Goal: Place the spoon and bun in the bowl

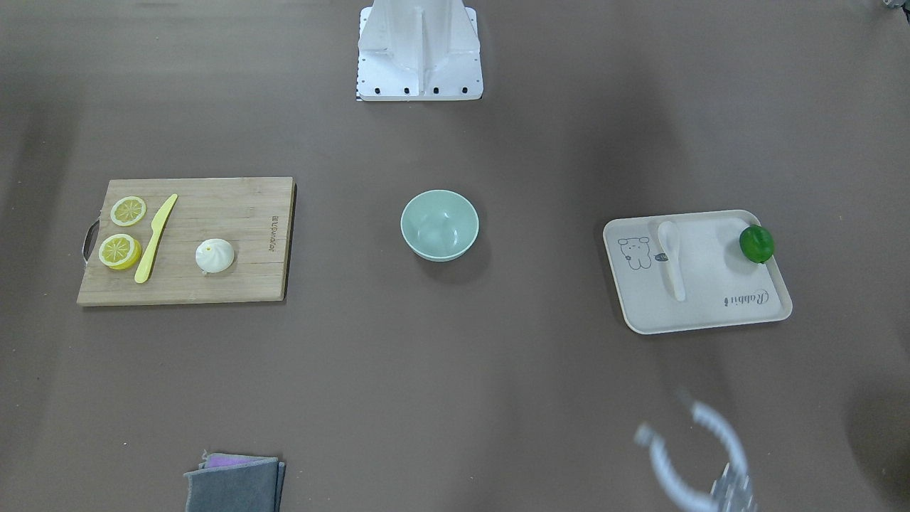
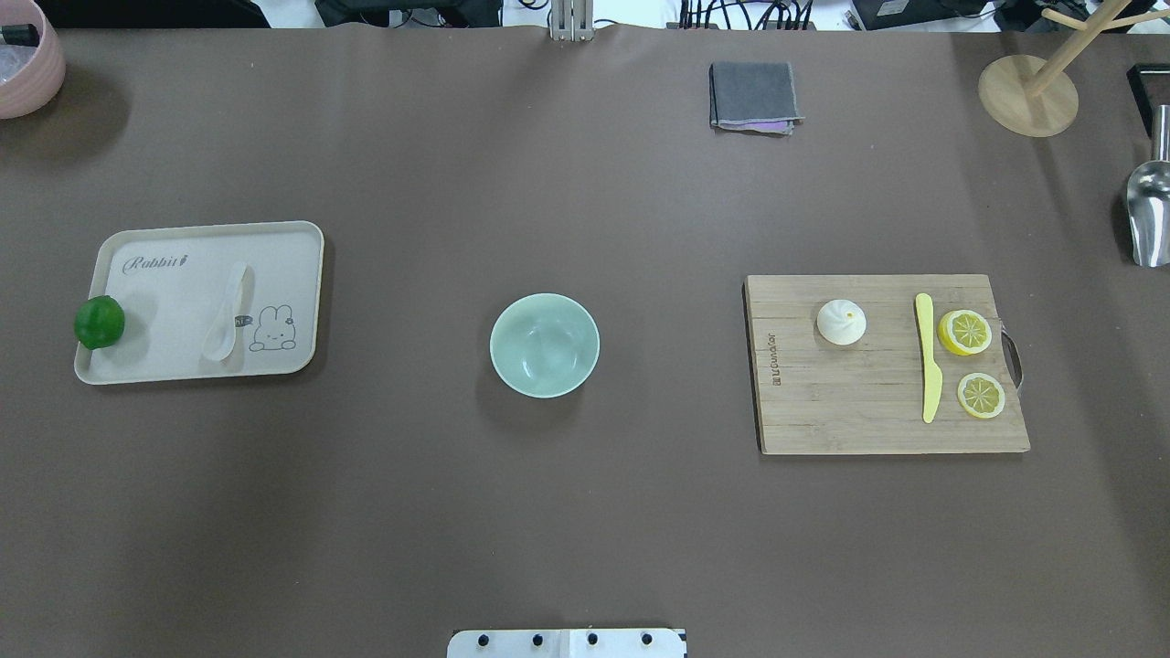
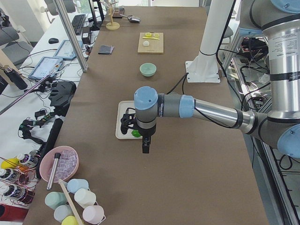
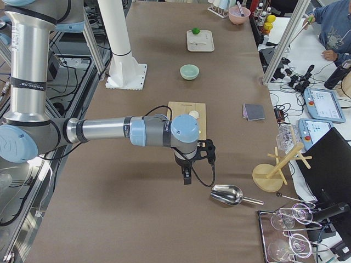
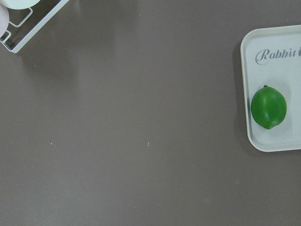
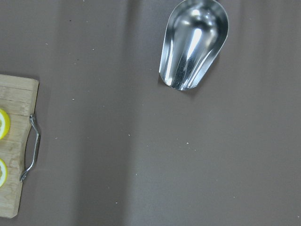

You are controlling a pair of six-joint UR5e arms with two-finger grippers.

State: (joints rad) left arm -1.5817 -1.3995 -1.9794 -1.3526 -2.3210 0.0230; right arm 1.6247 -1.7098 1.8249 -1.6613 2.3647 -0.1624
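Note:
The white spoon (image 1: 670, 259) lies on the cream tray (image 1: 711, 313); it also shows in the overhead view (image 2: 228, 313). The white pleated bun (image 1: 215, 256) sits on the wooden cutting board (image 1: 234, 206), also in the overhead view (image 2: 842, 322). The mint-green bowl (image 1: 439, 225) stands empty at the table's middle (image 2: 545, 344). My left gripper (image 3: 127, 124) hangs beyond the tray's outer end, and my right gripper (image 4: 205, 152) hangs beyond the board. Both show only in the side views, so I cannot tell whether they are open or shut.
A green lime (image 2: 99, 322) rests at the tray's edge (image 5: 268, 107). A yellow knife (image 2: 929, 370) and two lemon slices (image 2: 965, 332) lie on the board. A folded grey cloth (image 2: 753, 95), a metal scoop (image 6: 193, 44), a wooden stand (image 2: 1028, 91) and a pink bowl (image 2: 23, 64) sit at the table's edges.

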